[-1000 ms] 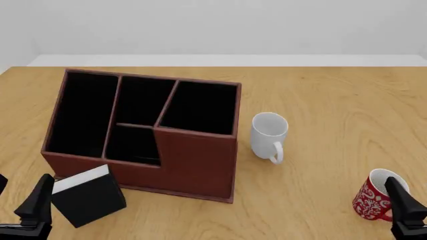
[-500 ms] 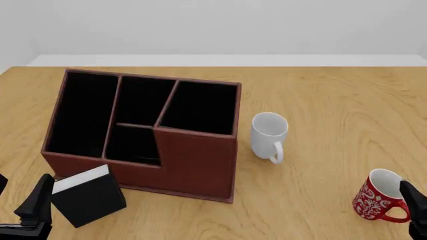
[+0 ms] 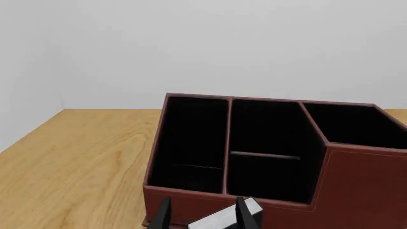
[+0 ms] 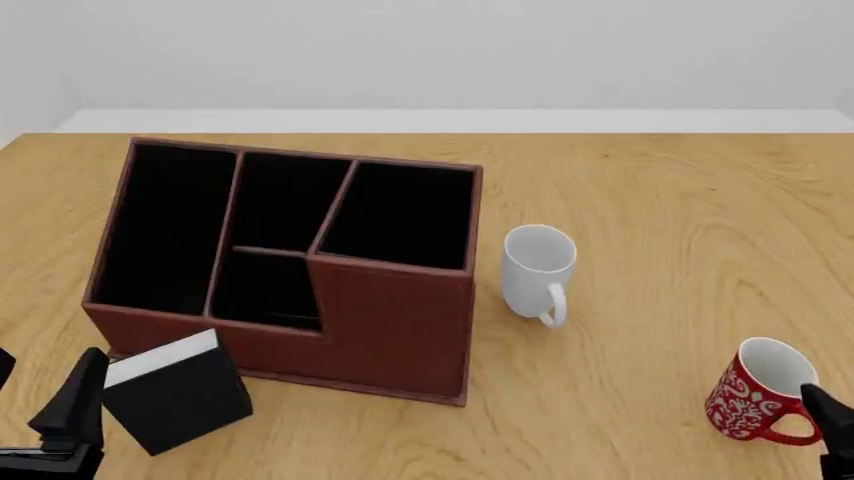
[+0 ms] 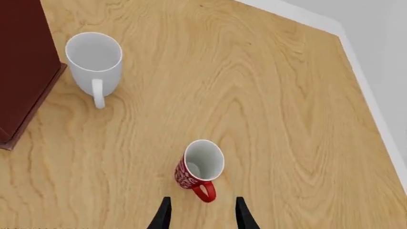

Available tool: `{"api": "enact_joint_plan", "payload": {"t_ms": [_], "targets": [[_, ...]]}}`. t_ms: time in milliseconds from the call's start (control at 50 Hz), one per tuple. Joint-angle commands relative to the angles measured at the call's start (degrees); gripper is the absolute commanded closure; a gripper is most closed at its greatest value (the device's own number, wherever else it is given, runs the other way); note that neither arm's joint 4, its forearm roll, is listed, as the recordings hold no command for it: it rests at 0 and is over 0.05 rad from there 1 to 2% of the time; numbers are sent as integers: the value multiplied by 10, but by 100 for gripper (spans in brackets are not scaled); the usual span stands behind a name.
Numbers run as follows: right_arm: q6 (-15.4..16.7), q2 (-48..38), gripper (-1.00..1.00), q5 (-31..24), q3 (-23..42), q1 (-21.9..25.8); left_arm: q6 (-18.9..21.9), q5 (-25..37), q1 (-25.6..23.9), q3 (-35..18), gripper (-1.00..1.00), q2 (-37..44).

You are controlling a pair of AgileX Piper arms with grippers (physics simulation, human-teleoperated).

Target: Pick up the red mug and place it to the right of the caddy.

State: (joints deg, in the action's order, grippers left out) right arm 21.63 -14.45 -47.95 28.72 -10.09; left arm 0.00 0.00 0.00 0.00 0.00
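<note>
The red mug with its white floral pattern stands upright near the table's front right corner, handle toward the front. In the right wrist view the red mug sits just ahead of my right gripper, which is open and touches nothing. Only one right fingertip shows in the front view, just right of the mug's handle. The reddish-brown caddy fills the left-centre of the table and also shows in the left wrist view as the caddy. My left gripper is open, low at the front left.
A plain white mug stands upright just right of the caddy, handle toward the front; it is the white mug in the right wrist view. A small black box with a white edge lies against the caddy's front left corner, beside my left fingers.
My right gripper has drawn back toward the front right edge, uncovering the red mug's handle. The mug, the caddy and the left arm have not moved.
</note>
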Motion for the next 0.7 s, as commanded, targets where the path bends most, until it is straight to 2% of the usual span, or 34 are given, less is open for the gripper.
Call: {"api": "enact_joint_plan", "payload": {"t_ms": [20,140,180,200,280,540,700], "targets": [[8,-10,-100,-15,-3,-13,0,0,0,0,-100,0],[9,-19,-100,-5,-14,-24,0,0,0,0,-100,0],[18,-22,-100,4,-28,-33,0,0,0,0,-100,0],[10,-21,-100,1,-26,-29,0,0,0,0,-100,0],[24,-29,-100,15,-43,-40,0,0,0,0,-100,0],[13,-44,-100,42,-69,-47,0,0,0,0,-100,0],[26,-68,-100,66,-71,-60,0,0,0,0,-100,0]]}}
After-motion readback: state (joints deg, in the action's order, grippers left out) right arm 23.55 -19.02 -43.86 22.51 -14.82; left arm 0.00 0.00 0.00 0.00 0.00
